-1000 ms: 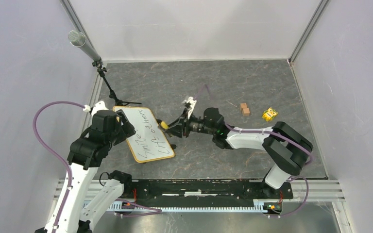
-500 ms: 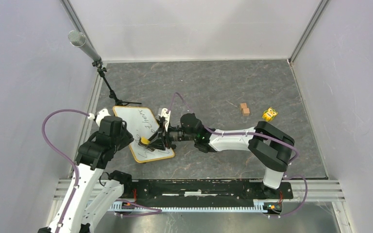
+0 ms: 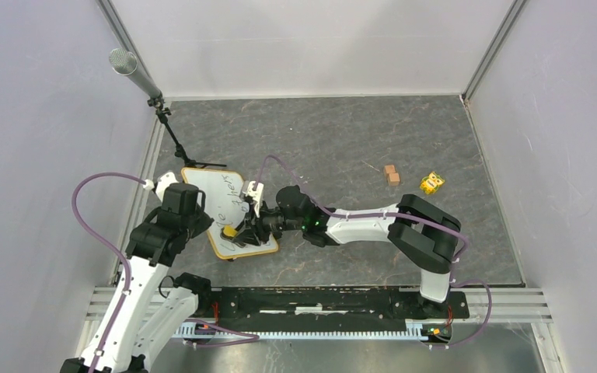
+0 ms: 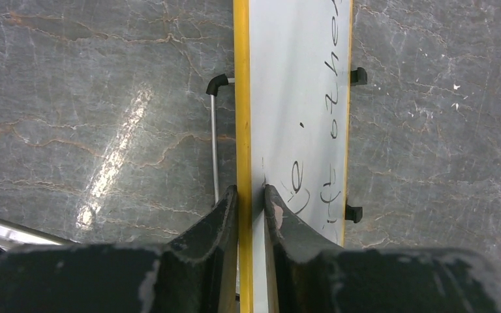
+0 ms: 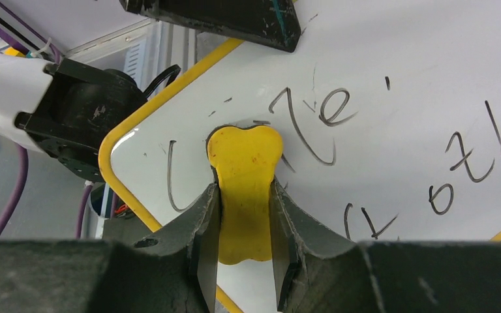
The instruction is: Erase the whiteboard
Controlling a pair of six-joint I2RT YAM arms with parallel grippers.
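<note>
The whiteboard [image 3: 221,198] lies tilted on the table at the left, yellow-framed, with black handwriting on it [image 5: 398,65]. My left gripper [image 3: 202,221] is shut on its left edge: in the left wrist view the two fingers [image 4: 249,192] pinch the yellow frame [image 4: 241,98] from both sides. My right gripper [image 5: 244,189] is shut on a yellow eraser [image 5: 244,153], which presses on the board's near left part beside the letters. From above, the eraser [image 3: 231,231] sits near the board's lower corner. Leftover pen strokes surround it.
A microphone stand [image 3: 175,140] rises just behind the board's far corner. Two small wooden blocks [image 3: 392,174] and a yellow toy [image 3: 432,183] lie at the right. A metal rail [image 3: 319,303] runs along the near edge. Walls close in on three sides.
My left gripper has closed onto the board's edge. My right arm has swung left with the eraser, from beside the board onto its near left part, and some writing there is gone.
</note>
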